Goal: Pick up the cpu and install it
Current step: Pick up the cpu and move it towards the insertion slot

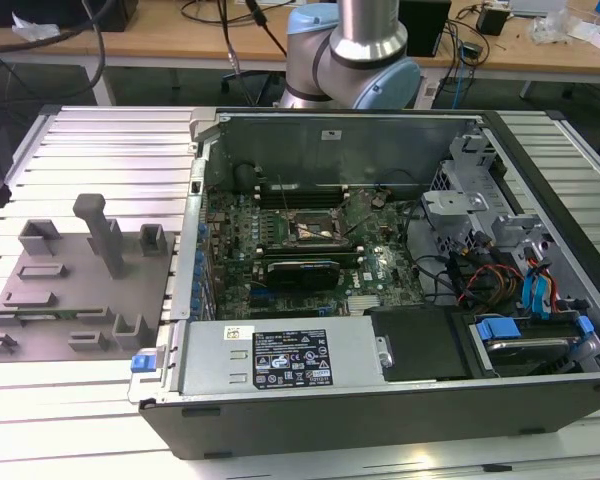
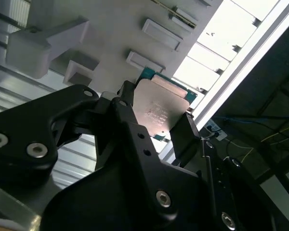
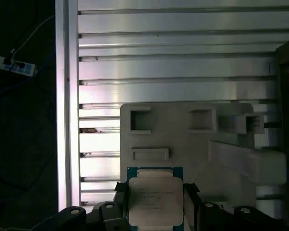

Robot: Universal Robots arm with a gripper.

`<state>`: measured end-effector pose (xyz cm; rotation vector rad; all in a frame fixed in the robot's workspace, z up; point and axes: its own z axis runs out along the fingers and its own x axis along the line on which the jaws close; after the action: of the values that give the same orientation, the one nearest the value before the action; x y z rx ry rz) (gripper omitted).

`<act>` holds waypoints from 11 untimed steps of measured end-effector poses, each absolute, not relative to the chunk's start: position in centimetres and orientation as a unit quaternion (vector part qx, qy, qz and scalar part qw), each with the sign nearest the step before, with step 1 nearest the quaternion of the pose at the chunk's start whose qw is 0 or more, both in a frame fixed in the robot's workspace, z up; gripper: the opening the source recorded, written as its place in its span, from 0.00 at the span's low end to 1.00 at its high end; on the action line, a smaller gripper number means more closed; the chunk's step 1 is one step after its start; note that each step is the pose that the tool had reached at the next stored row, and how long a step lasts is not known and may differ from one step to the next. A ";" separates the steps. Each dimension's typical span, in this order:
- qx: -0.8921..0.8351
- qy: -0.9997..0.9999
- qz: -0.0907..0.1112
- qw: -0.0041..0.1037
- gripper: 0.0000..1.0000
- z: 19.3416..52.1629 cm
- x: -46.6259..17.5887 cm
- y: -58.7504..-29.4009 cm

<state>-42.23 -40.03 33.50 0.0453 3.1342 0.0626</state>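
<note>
A slotted table of ribbed, silvery aluminium (image 1: 100, 140) carried two things. Toward the exterior view's left lay a flat grey plastic fixture plate with raised blocks and posts (image 1: 85, 290). Just beside it, toward the right, an open dark metal computer case (image 1: 380, 420) rested on its side.

The computer case (image 1: 380, 140) lay open on the slotted table (image 1: 110, 140), toward the exterior view's right, with the arm (image 1: 350, 50) rising behind it. Inside, the motherboard (image 1: 370, 250) lay on the case floor, with the socket (image 1: 310, 228) near its middle, the power supply (image 1: 280, 357) along the near wall and the drive cage (image 1: 480, 210) at the exterior view's right. The fixture plate (image 1: 80, 290) sat on the table just beside the case, at the exterior view's left, with a tall post (image 1: 102, 235) standing on it among low blocks (image 1: 152, 240). In both wrist views the cpu (image 3: 154, 201) (image 2: 161, 108) sat between the fingers (image 3: 191, 197) of the gripper (image 3: 155, 192) (image 2: 156, 115), one on each side and touching its edges, over the fixture plate.
</note>
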 end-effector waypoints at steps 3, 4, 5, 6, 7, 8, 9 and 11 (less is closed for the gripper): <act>0.014 1.000 0.020 0.003 0.55 34.4 -42.2 -39.9; 0.014 1.000 0.020 0.003 0.55 34.7 -42.2 -39.9; 0.014 1.000 0.020 0.003 0.55 35.0 -42.2 -39.8; 0.014 1.000 0.020 0.003 0.55 35.3 -42.2 -39.8; 0.014 1.000 0.020 0.003 0.55 35.4 -42.2 -39.8; 0.014 1.000 0.020 0.003 0.55 35.8 -42.2 -39.7; 0.014 1.000 0.020 0.003 0.55 36.2 -42.2 -39.7; 0.014 1.000 0.020 0.003 0.55 36.8 -42.2 -39.6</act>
<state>-42.23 -39.59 36.75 0.0454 3.1342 0.0626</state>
